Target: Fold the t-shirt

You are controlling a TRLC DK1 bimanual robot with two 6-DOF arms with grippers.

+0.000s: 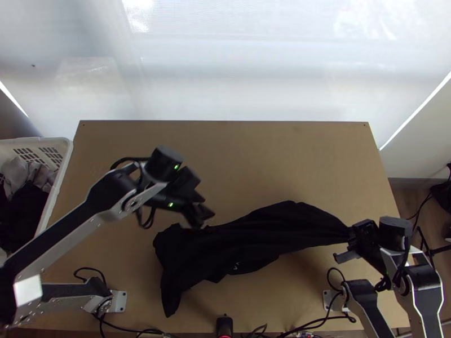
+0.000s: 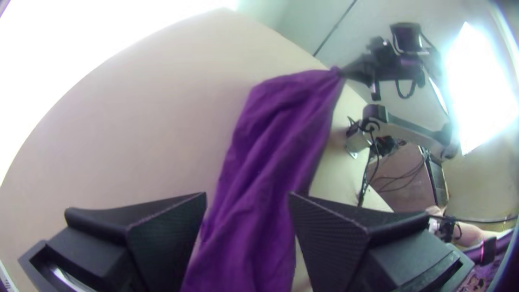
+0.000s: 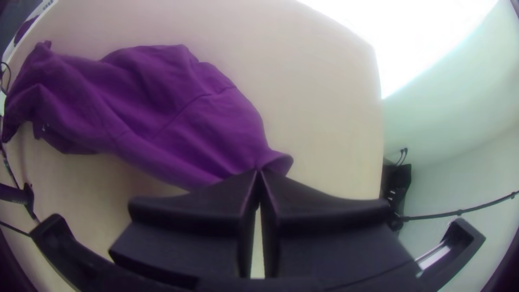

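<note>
Lengthwise, the bunched t-shirt (image 1: 256, 234) runs between the left and right edges of the worktop (image 1: 253, 163), nearer its near edge. The right claw (image 3: 259, 172) is clamped on its right end. The left claw (image 2: 247, 196), its fingers apart, is nearer the loose left end, so the next grip probably means lowering there.

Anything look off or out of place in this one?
Nothing stands out as spilled or damaged; the t-shirt is just bunched in an uneven strip on the table, one end pinched in the right gripper.
</note>
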